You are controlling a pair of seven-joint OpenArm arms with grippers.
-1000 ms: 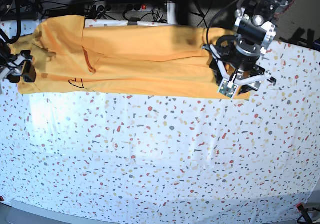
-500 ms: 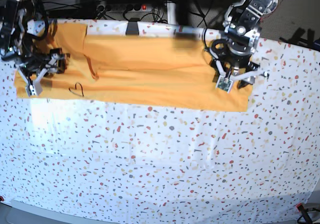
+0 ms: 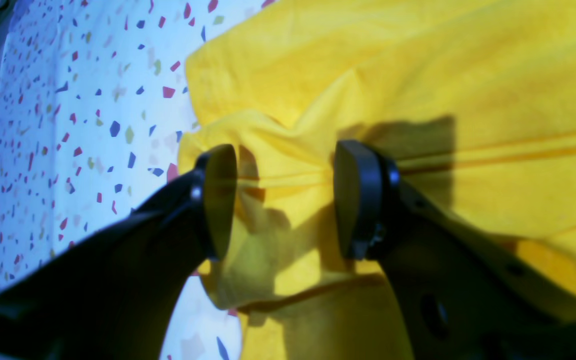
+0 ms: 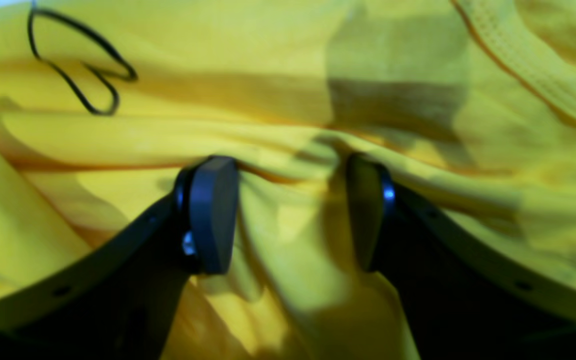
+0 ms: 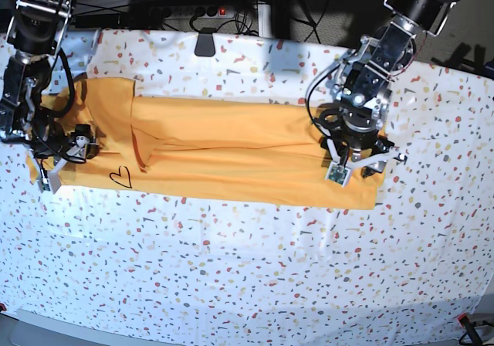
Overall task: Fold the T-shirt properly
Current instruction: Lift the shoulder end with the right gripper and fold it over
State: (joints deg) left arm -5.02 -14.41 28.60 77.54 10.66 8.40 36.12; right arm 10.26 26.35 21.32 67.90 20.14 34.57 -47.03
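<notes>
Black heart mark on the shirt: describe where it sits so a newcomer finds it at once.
On the speckled table cover lies the T-shirt, a long orange band. Go to its end by the right gripper; the black heart outline near the lower edge is its only drawing.

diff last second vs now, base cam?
The T-shirt was dragged toward the near edge and drawn into a narrower, flatter strip. Right gripper came down onto the collar end; left gripper shifted nearer at the hem end. Both stand open astride bunched cloth. Tablecloth unchanged.
</notes>
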